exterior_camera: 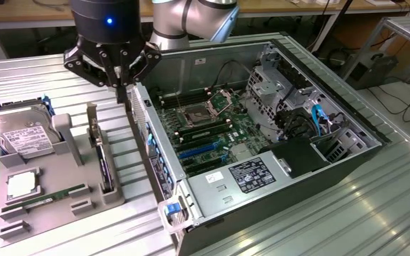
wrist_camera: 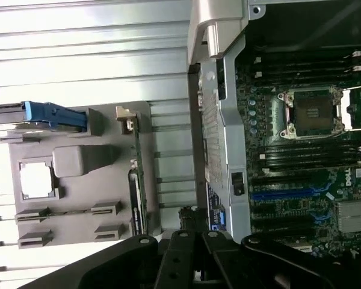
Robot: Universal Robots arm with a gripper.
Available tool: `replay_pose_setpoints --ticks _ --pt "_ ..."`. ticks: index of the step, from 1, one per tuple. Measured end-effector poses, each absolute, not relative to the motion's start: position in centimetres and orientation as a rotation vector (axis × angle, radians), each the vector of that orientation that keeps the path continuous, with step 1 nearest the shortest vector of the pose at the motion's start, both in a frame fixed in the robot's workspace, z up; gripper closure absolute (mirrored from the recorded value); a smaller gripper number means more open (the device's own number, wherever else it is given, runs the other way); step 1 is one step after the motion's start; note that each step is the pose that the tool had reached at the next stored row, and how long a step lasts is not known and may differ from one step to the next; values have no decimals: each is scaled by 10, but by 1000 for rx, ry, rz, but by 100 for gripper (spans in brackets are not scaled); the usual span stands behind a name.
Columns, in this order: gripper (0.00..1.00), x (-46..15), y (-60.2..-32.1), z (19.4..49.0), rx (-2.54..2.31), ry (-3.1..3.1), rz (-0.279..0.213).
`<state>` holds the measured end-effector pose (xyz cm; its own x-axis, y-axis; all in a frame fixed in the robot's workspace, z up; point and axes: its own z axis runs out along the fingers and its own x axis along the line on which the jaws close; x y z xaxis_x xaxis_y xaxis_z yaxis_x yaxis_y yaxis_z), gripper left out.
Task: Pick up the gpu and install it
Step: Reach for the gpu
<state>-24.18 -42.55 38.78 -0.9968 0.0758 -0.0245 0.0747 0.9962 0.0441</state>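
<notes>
The gpu (exterior_camera: pixel 102 160) (wrist_camera: pixel 137 180) stands on its long edge in a slot along the side of the grey holder tray (exterior_camera: pixel 55 213) (wrist_camera: pixel 72 198) that faces the case, with its silver bracket at the far end. Nothing grips it. The gripper (exterior_camera: pixel 122 96) (wrist_camera: pixel 195 238) hangs above and just to the side of the gpu, over the strip of ribbed metal table (exterior_camera: pixel 141 224) between the tray and the open computer case (exterior_camera: pixel 347 160). Its fingers look drawn together, with nothing between them. On the tray, toward the exterior view's left, sit a hard drive (exterior_camera: pixel 23 136), a square processor chip (exterior_camera: pixel 21 184) and a green memory stick (exterior_camera: pixel 45 200). To the exterior view's right, the case lies open with its motherboard (exterior_camera: pixel 212 136) (wrist_camera: pixel 301 150) and bare processor socket (exterior_camera: pixel 194 114) exposed.
</notes>
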Motion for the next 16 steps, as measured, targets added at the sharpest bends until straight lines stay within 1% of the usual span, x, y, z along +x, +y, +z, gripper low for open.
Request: replay_pose_setpoints --ticks 9,16 --pt "89 -288 -431 374 117 3112 56" --pt "89 -292 -431 371 117 3113 52"
